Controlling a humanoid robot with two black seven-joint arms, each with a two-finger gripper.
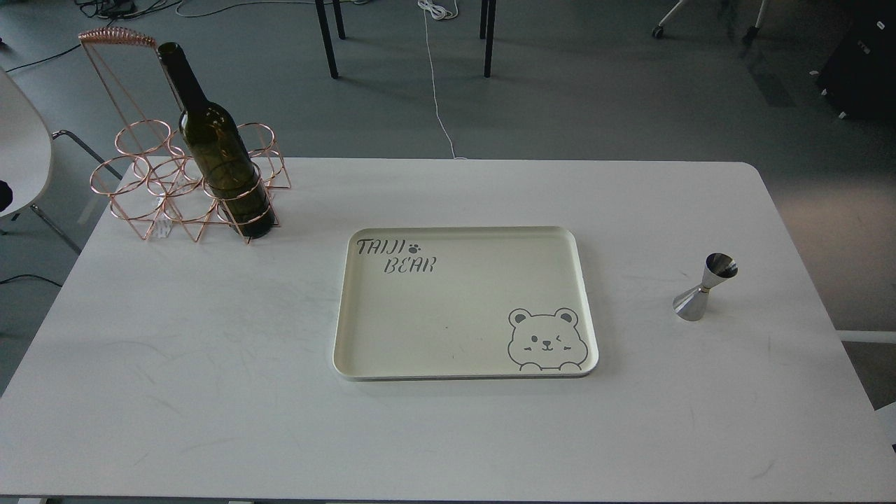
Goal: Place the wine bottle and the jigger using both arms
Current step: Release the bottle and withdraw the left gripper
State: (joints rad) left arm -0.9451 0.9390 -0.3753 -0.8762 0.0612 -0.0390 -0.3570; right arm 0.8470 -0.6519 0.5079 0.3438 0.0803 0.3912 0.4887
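Standing in the copper wire rack at the desk's far-left corner: my wine bottle.
Jigger upright near the right edge; cream tray mid-desk; neither claw shows, so I cannot tell their state.

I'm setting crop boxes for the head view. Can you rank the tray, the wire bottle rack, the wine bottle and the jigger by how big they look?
1. wire bottle rack, largest by a little.
2. tray.
3. wine bottle; as tall as the rack but much narrower.
4. jigger, smallest.
The rack and bottle sit farther from the camera, so they look smaller than they are.
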